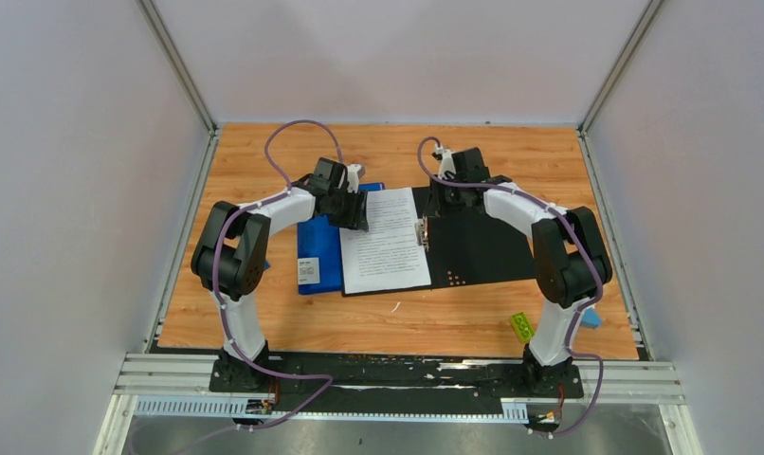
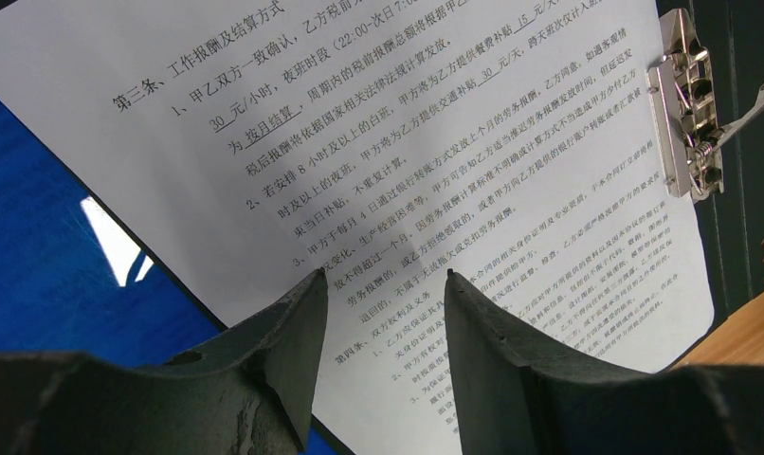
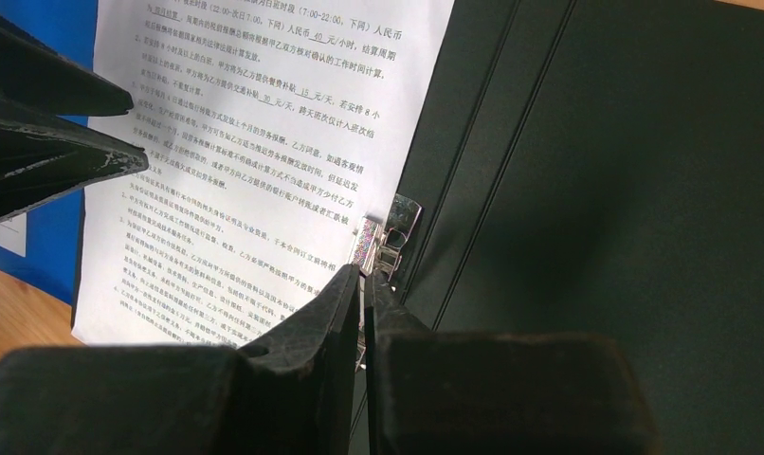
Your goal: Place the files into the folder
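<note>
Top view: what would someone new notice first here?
A white printed sheet lies on the left half of an open black folder, mid-table. The left claw hangs open over the sheet's left edge; the right claw, shut, sits at the folder's metal clip.

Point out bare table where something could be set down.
Free: the near table strip between black folder and arm bases, left of the green tag; the far strip along the back wall. Crowded: the middle, left fingers and right fingers over sheet and clip.

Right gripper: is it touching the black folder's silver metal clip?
Not touching. The right wrist view shows the right gripper shut above the silver metal clip, pinching nothing.
</note>
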You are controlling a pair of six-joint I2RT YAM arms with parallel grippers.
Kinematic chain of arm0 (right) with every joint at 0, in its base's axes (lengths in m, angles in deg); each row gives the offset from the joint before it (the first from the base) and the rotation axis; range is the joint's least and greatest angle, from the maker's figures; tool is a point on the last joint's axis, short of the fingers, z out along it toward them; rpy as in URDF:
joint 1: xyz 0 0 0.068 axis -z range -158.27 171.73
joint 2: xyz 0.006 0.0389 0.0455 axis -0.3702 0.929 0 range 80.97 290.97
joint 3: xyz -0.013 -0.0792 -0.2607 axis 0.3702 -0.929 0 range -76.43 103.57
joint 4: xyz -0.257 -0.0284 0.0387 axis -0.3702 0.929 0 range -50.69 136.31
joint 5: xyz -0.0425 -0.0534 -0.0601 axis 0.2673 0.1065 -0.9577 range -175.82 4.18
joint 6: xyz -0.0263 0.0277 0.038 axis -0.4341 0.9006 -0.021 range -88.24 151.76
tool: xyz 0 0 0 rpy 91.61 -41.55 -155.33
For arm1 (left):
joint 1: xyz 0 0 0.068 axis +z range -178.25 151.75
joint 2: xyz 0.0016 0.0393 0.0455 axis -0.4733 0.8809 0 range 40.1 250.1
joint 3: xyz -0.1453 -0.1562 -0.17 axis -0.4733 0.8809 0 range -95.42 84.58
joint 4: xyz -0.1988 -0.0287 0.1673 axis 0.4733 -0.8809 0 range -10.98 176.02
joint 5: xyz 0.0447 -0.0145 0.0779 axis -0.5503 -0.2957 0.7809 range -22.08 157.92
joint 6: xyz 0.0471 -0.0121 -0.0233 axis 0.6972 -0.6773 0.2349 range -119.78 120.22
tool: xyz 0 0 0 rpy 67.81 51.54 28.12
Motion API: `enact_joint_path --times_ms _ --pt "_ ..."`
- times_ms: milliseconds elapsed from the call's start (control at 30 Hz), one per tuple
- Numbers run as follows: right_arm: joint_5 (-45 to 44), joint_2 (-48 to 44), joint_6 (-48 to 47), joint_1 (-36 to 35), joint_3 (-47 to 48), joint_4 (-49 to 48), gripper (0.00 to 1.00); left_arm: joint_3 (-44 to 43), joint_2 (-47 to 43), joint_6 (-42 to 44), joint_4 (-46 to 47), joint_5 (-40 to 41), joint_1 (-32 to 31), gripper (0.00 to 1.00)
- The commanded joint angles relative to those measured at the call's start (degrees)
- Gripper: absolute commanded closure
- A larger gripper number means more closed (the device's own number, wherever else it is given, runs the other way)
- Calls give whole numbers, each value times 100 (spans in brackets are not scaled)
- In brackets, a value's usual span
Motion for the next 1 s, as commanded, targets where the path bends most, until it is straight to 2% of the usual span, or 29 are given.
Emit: enact_joint_path --times_ms 0,967 --pt "-229 161 -160 -82 302 8 93 6 66 20 101 34 -22 44" --pt "-762 771 -304 -358 821 459 94 -18 85 73 48 25 -22 44"
